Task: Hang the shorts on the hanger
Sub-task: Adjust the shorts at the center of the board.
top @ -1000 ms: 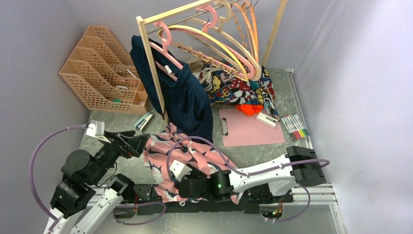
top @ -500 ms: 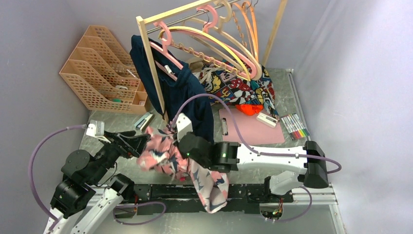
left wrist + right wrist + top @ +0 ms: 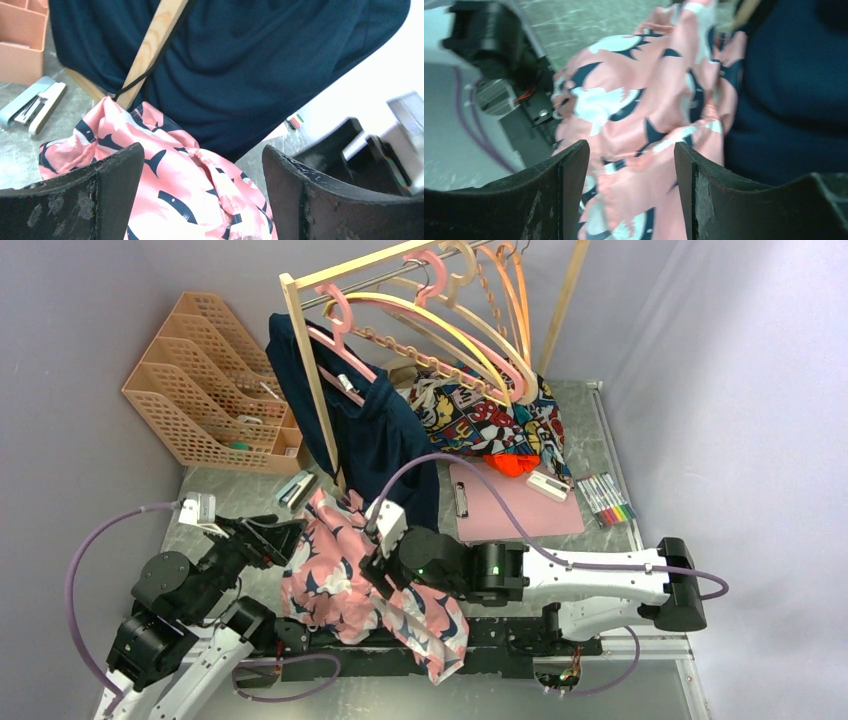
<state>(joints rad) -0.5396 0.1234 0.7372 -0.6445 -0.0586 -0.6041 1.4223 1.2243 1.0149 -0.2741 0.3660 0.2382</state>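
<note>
While our right gripper sits over the shorts with jaws apart, and our left gripper gapes just beside them, the hanger hangs well beyond and above both tools, nearer the right gripper, we judge.

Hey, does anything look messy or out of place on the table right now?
Yes. The shorts are not hung: they sit crumpled near the foot of the wooden rack, and one leg trails over the black base rail at the table's near edge.
</note>
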